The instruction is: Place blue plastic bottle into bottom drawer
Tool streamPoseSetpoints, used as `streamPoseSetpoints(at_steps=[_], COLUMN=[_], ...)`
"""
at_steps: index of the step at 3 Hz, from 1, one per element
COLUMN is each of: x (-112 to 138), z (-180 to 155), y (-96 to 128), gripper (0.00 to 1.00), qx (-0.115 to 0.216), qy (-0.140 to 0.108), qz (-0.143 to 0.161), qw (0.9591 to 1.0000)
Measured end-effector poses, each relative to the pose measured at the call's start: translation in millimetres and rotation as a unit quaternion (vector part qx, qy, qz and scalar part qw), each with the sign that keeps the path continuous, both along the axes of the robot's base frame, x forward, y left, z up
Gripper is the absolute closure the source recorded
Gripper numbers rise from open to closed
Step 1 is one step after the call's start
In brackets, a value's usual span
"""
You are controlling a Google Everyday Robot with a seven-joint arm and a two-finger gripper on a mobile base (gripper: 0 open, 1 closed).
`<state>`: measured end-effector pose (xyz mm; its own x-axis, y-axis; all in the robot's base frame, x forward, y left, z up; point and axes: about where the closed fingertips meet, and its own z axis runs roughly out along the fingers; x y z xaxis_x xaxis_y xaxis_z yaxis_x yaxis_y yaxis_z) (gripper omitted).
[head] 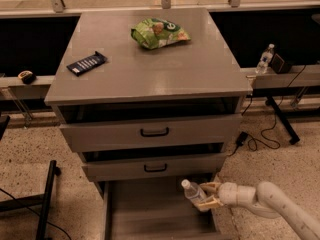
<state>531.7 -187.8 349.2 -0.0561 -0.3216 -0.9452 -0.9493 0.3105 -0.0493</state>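
Gripper [201,196] sits low in frame at ~5 o'clock, coming in from the right on the white arm [272,206], just in front of the cabinet's lower right corner. Its tan fingers [210,186] are clamped on the blue plastic bottle [191,192], one above and one below the body, so the lower half of the btl is mostly hidden btwn them. Btl long axis is diagonal, tilted rather than upright or flat: white cap [185,183] is the high end and points to ~11 o'clock, toward the cabinet front; base end points to ~5 o'clock into the claw. Btl is over the right rear part of the bottom drawer [150,211], which is pulled out w/ its flat grey floor showing. Can't tell if the btl touches the floor or the right wall; it reads as held just above. Cap is just below the front of the middle drawer [155,167], near but apart. Middle drawer and top drawer [150,132] both stand slightly out, each w/ a black handle. On the cabinet top [200,74]: green snack bag [160,33] at ~12 o'clock near the back edge, dark wrapped bar [86,63] at ~9 o'clock near the left edge, well apart from each other. Off to ~3 o'clock on a side ledge: a small distant bottle [265,58] beside a black box [280,63]. Cables [260,140] on the floor right of the cabinet.
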Motion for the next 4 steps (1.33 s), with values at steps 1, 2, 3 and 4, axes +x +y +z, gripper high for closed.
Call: streamPoseSetpoints(at_steps=[1, 2, 3, 4], x=[11, 16, 17, 11], z=[-49, -82, -100, -120], y=[11, 19, 37, 52], gripper=[1.0, 1.0, 1.0, 0.81], qx=[-0.036, -0.093, -0.163, -0.2], qy=[-0.009, -0.017, -0.037, -0.039], qz=[0.027, 0.051, 0.082, 0.109], qw=[0.999, 0.9942, 0.9825, 0.9729])
